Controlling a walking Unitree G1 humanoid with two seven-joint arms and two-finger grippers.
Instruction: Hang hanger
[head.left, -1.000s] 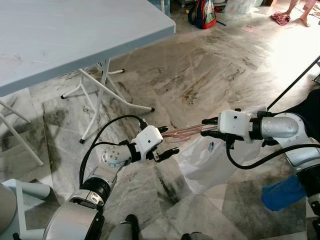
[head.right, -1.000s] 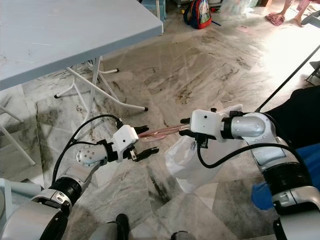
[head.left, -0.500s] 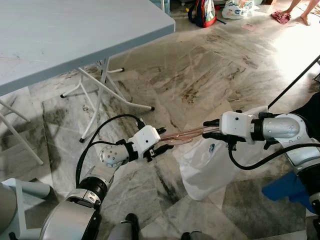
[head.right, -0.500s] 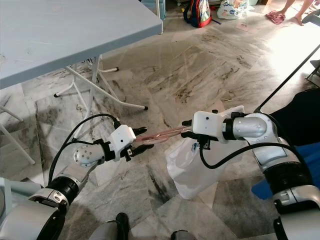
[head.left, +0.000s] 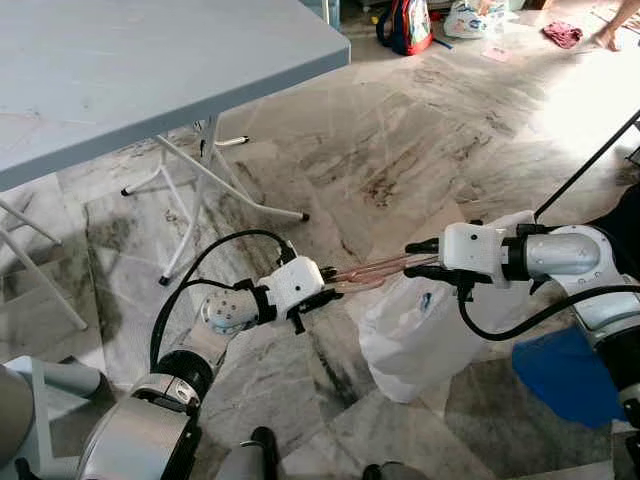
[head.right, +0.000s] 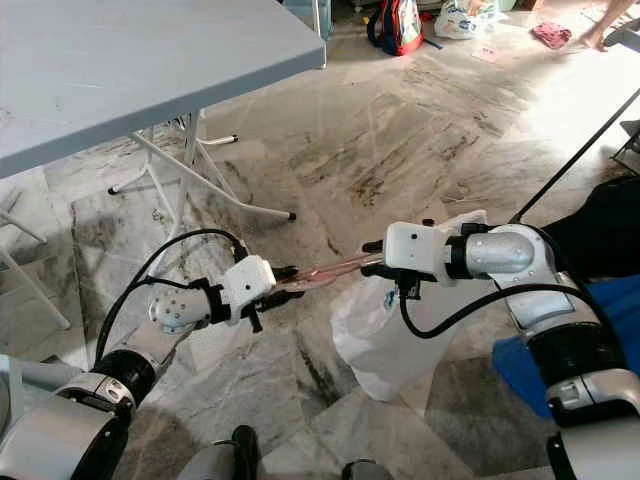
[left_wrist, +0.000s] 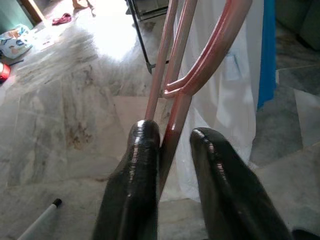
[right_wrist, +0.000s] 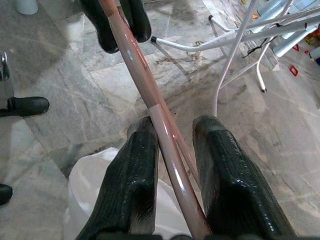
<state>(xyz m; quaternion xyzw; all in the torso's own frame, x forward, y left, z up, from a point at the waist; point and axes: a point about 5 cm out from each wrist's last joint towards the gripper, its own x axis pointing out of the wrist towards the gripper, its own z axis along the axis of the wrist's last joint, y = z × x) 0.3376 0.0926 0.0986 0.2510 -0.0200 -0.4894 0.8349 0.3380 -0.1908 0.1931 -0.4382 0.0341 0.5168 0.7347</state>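
The right gripper is clamped, and the left gripper (head.left: 322, 297) not yet shut, on the pink hanger (head.left: 368, 273) stretched between them low over the marble floor (head.left: 400, 130), so uneven pulling could twist it free and drop the white garment (head.left: 420, 330).

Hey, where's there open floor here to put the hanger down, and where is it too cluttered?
Bare marble floor lies open between the folding table's legs and the backpack. It is crowded near the robot: the left gripper's fingers are around the pink hanger and the right gripper holds it near a white plastic bag, with blue cloth beside it.
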